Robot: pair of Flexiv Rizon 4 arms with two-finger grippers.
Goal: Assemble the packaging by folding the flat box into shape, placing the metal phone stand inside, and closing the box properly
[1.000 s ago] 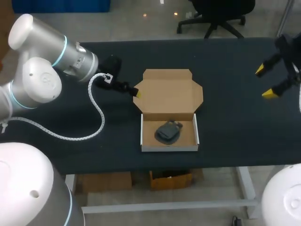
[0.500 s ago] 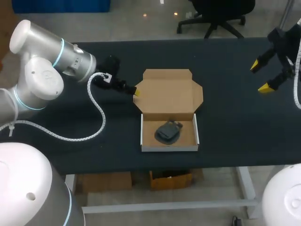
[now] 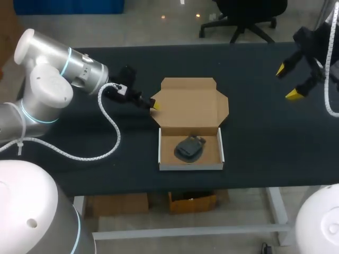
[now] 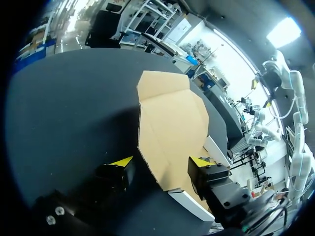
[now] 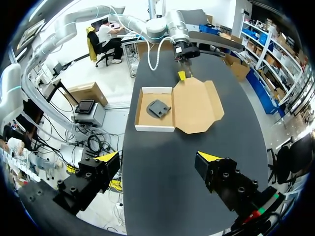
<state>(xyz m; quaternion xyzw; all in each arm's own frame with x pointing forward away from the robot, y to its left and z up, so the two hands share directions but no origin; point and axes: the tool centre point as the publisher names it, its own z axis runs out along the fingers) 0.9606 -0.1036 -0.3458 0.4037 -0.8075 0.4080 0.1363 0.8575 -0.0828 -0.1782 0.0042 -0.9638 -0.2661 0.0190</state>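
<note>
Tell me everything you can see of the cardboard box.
The box is brown cardboard with white outer walls, folded into a shallow tray on the black table. Its lid lies open beyond the tray, side flaps spread. A dark phone stand lies inside. The left gripper, fingers open, straddles the lid's left flap; contact is unclear.

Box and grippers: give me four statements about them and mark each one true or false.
1. The phone stand lies inside the box. True.
2. The lid is closed over the stand. False: it lies open, flat on the table behind the tray.
3. The left gripper is at the lid's left edge. True.
4. The right gripper holds the phone stand. False: it is open and empty, well off to the box's right.
</note>
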